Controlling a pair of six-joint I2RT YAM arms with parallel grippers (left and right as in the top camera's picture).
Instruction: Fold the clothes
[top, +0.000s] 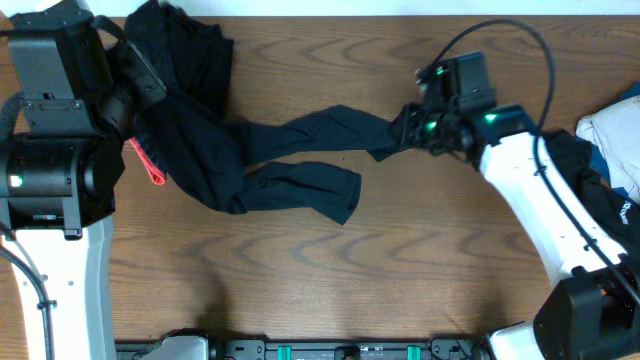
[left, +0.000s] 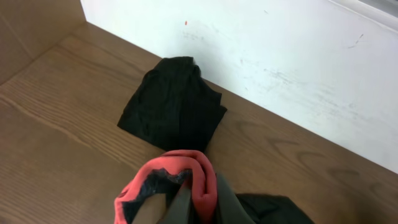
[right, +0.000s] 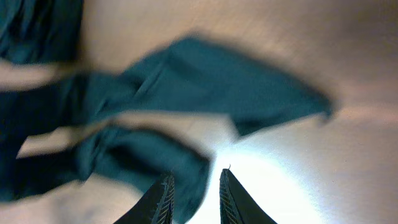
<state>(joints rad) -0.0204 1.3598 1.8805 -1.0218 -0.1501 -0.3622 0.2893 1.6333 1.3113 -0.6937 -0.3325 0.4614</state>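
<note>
The black trousers (top: 290, 150) lie stretched from the far left corner of the surface (top: 330, 290) toward its middle, both legs pointing right. The coral band (left: 186, 171) at their waist is pinched tight in the left claw (left: 202, 205), near the left edge. The right claw (right: 197, 177) sits at the upper leg's end. Its view is blurred, but its fingers stand apart partly over the cloth. The other clothes (top: 610, 130), white, blue and black, are heaped at the right edge.
</note>
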